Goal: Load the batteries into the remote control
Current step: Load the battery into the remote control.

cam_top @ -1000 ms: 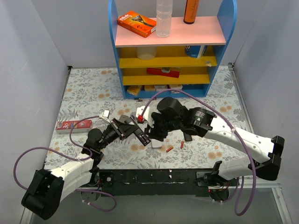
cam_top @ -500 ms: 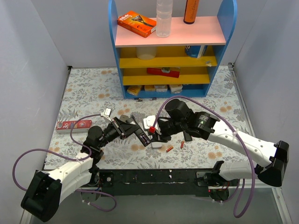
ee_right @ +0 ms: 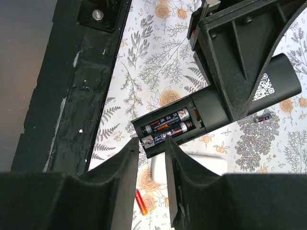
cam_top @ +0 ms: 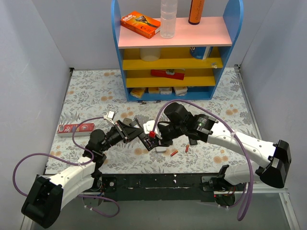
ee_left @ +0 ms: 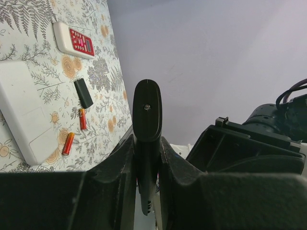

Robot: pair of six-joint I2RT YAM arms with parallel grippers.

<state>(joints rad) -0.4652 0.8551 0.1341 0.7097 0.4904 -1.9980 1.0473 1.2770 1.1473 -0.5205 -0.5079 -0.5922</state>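
Note:
My left gripper [ee_left: 147, 143] is shut on a black remote control [ee_left: 147, 110], holding it above the table [cam_top: 144, 139]. Its back is open, and two dark batteries [ee_right: 168, 128] lie side by side in the compartment. My right gripper [ee_right: 152, 146] hovers at the open end of that compartment. Its fingers stand a narrow gap apart with nothing between them, and their tips are close to the nearer battery's end. Two red-orange batteries [cam_top: 174, 153] [cam_top: 186, 149] lie loose on the flowered table.
A plain white remote [cam_top: 160, 149] lies under the held one. A black battery cover [ee_left: 83, 93] and a white remote with red buttons [ee_left: 74, 40] lie further off. A red pack [cam_top: 76, 128] is at the left. A blue shelf unit [cam_top: 172, 62] stands at the back.
My right gripper has swung left and down to the open end of the black remote, and its jaws have narrowed. The left arm and the remote have stayed put.

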